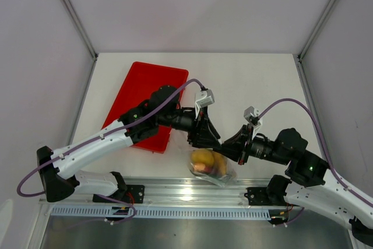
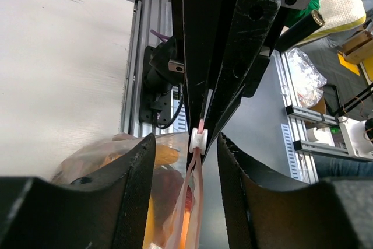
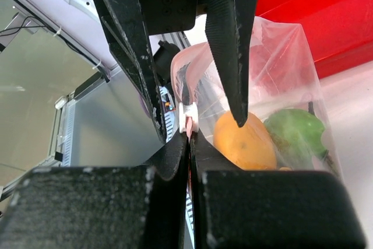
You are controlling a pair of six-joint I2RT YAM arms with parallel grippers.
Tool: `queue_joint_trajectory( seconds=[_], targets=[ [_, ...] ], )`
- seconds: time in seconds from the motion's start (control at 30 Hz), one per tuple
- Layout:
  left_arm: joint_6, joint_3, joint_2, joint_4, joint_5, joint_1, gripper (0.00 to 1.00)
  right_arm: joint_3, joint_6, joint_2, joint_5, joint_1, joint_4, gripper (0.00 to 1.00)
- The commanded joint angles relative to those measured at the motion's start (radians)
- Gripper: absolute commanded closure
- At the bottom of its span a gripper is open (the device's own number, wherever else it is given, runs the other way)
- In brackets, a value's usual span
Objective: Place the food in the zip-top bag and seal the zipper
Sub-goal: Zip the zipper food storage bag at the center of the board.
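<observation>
Left hand (image 1: 208,139) and right hand (image 1: 225,148) crowd the zip-top bag (image 1: 210,168); open table (image 1: 256,80) beyond

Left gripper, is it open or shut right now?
Open: on the left gripper the fingers stand apart, the zipper between them.

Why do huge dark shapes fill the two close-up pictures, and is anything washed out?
Left wrist view: the left pincer sits close to the lens, so its fingers loom dark and soft, while the zip-top bag glows orange. Right wrist view: the shut right pincer looms likewise; mango and lime show sharp through plastic. Top view: glare whitens the rail.
</observation>
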Motion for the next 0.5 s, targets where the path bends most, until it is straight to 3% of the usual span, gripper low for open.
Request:
queue_joint_trajectory(
  seconds=[0.0,0.17,0.3,0.47],
  targets=[
    [-0.005,-0.005,-0.032,0.046,0.02,0.012,0.5,-0.006,0.01,-0.008,-0.028,-0.013,0.059,1.0],
    [-0.01,-0.003,-0.029,0.048,0.023,0.014,0.54,-0.012,0.016,-0.014,-0.045,-0.026,0.065,1.0],
    [-0.015,-0.013,-0.026,0.054,0.027,0.014,0.7,-0.015,0.022,-0.02,-0.054,-0.036,0.07,1.0],
    [-0.012,-0.014,-0.019,0.043,0.032,0.014,0.82,-0.01,0.033,-0.019,-0.072,-0.037,0.096,1.0]
  ],
)
